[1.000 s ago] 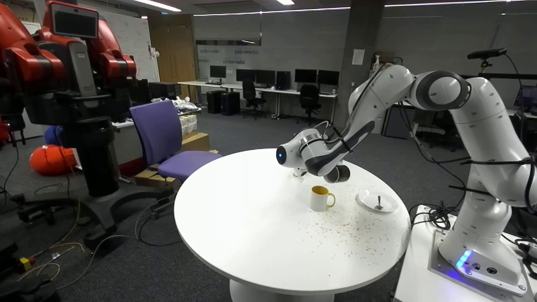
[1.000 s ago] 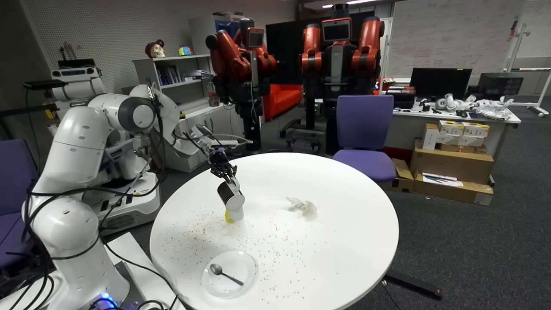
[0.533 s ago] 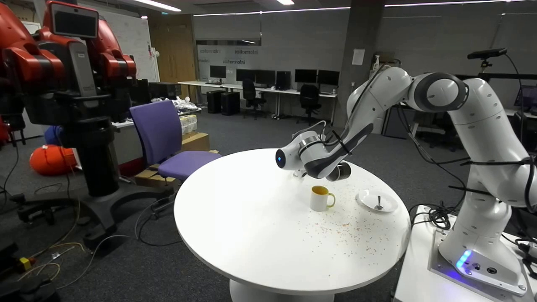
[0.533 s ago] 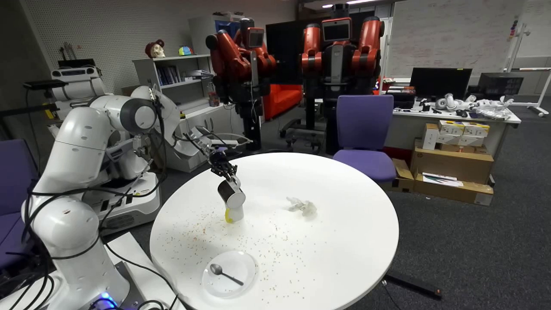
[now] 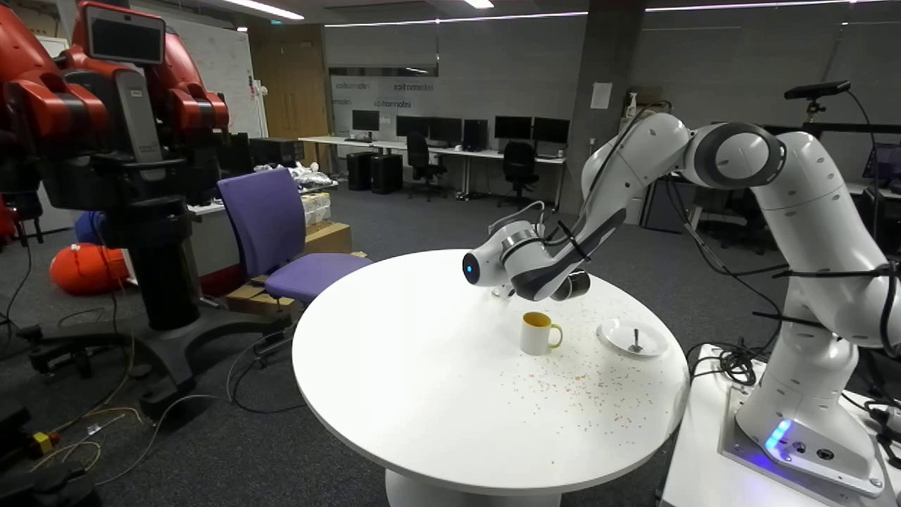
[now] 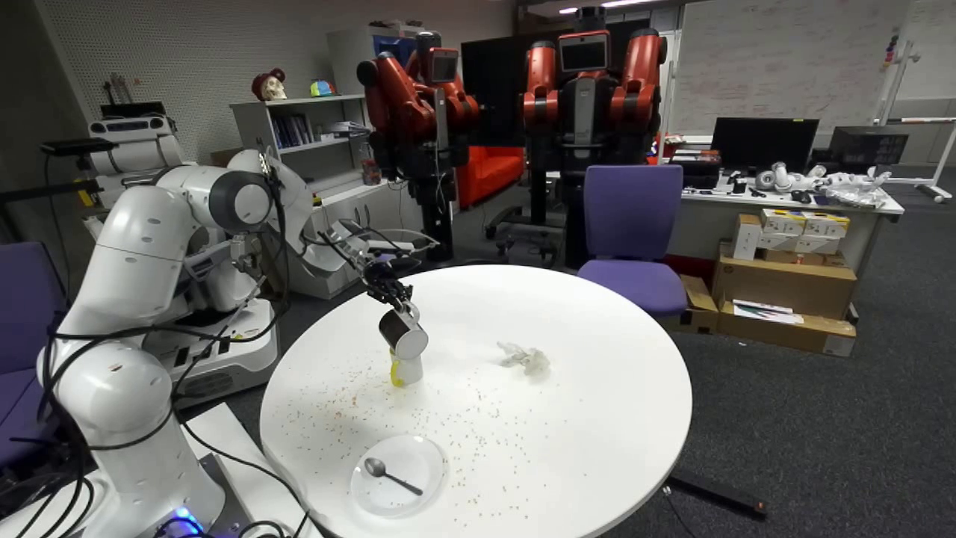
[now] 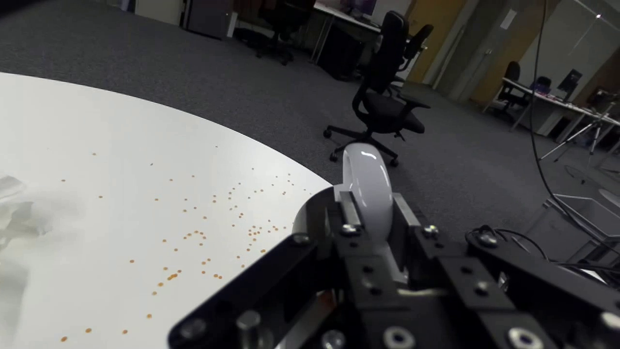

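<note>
My gripper [image 7: 379, 211] is shut on the white handle [image 7: 370, 186] of a dark mug, one finger on each side of it in the wrist view. That dark mug [image 6: 402, 334] hangs on its side above the table, its pale round end turned toward the camera in an exterior view. In another exterior view the dark mug [image 5: 574, 285] shows below the arm, while the fingers are hidden there. A white mug with a yellow inside [image 5: 536, 333] stands upright on the table close by; the held mug partly covers this white mug [image 6: 408, 370].
A white plate [image 6: 416, 457] bearing a spoon [image 6: 393, 477] rests on the round white table [image 6: 612, 418]. Small orange crumbs [image 5: 577, 380] lie scattered around. Crumpled translucent plastic or tissue [image 6: 526, 360] sits mid-table. A purple chair [image 6: 633, 217] stands by the table's edge.
The dark mug and gripper have shifted and risen slightly, with a small tilt of the mug. The white mug, plate and plastic stay where they were.
</note>
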Robot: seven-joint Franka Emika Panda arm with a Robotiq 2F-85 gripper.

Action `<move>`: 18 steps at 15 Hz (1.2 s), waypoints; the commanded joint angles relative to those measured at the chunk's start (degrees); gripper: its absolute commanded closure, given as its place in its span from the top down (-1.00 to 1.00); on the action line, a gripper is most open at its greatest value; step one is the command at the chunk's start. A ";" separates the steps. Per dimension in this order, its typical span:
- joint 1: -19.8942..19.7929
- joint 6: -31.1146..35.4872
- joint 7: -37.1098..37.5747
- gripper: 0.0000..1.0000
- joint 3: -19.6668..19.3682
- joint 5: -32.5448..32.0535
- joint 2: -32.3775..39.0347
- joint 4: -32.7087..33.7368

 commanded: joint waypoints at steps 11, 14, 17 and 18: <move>1.97 -4.77 -6.54 -0.90 0.12 -5.31 4.15 4.73; 2.03 -4.55 -7.18 -0.90 0.13 -5.75 5.10 5.25; 2.13 -4.55 -7.40 -0.90 0.13 -5.99 5.70 5.60; 2.19 -4.58 -7.48 -0.90 0.13 -6.07 5.92 5.82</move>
